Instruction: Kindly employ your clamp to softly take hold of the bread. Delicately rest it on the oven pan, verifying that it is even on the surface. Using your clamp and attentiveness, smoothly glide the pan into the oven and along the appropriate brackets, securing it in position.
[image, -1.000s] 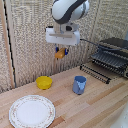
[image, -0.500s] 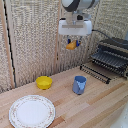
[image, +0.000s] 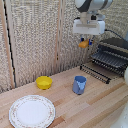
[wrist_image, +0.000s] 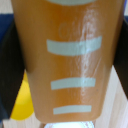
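My clamp (image: 84, 42) hangs high above the table with its jaws shut on the bread (image: 83, 44), a small orange block. In the wrist view the bread (wrist_image: 67, 60) fills the frame, orange with pale stripes, and a dark finger shows on each side of it. The oven (image: 116, 47) stands at the exterior view's right, just right of the clamp. The oven pan (image: 106, 61), a dark wire rack, sticks out of its front, below and to the right of the bread.
A blue cup (image: 79, 84) stands on the wooden table (image: 95, 107) below the clamp. A yellow bowl (image: 44, 82) and a patterned white plate (image: 31, 111) lie toward the exterior view's left. A reed screen (image: 35, 35) backs the table.
The clamp has carried the bread toward the exterior view's right, closer to the oven, at about the same height. Nothing on the table has moved.
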